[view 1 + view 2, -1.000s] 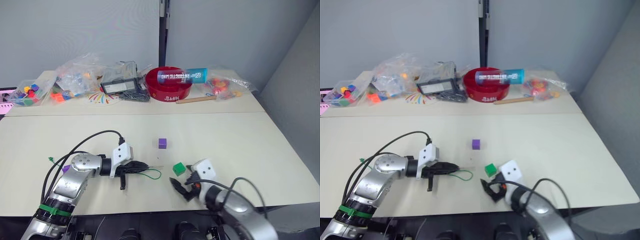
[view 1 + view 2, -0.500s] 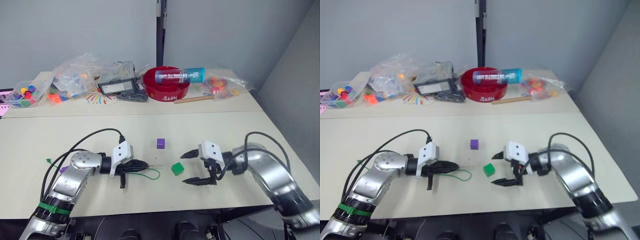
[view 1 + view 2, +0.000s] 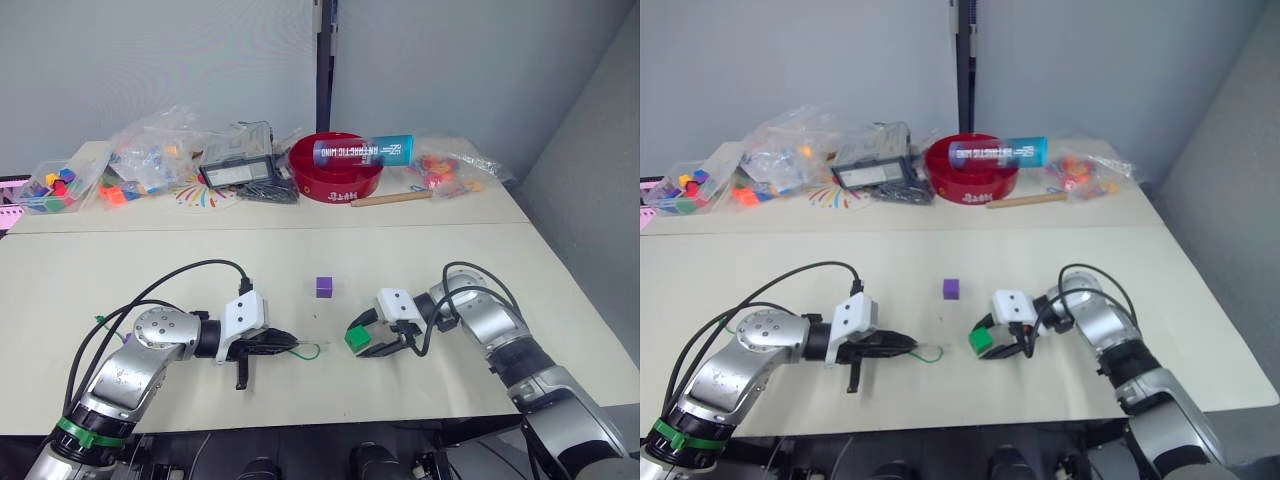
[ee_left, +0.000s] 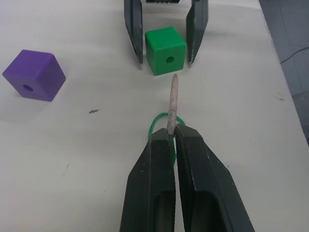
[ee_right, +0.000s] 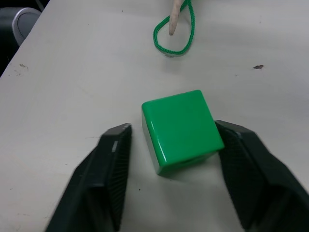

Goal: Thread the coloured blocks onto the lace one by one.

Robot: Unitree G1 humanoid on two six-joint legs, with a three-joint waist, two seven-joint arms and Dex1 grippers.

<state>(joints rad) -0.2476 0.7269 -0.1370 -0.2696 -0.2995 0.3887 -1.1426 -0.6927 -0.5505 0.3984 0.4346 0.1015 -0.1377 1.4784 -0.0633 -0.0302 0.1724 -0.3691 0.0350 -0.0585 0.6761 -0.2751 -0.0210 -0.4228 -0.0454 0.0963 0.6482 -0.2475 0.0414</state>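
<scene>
A green block (image 3: 356, 339) lies on the cream table (image 3: 480, 270), and my right gripper (image 3: 357, 338) stands open around it, one finger on each side. In the right wrist view the green block (image 5: 181, 128) sits between the fingers (image 5: 108, 174), apparently with small gaps. My left gripper (image 4: 173, 129) is shut on the lace (image 4: 161, 120), a thin green string. Its pale stiff tip (image 4: 173, 99) points at the block's hole (image 4: 169, 60). A purple block (image 3: 323, 287) lies farther back. The lace's far end (image 3: 100, 321) trails by my left arm.
At the back, a second table holds a red bowl (image 3: 340, 175) with a blue tube (image 3: 363, 152) on it. Clear bags of toy pieces (image 3: 150, 155), a wooden stick (image 3: 390, 199) and a box of coloured pieces (image 3: 45, 190) lie alongside. Black cables loop over both arms.
My right gripper has come in from the near right and now straddles the green block. The left gripper keeps hold of the lace and has shifted slightly.
</scene>
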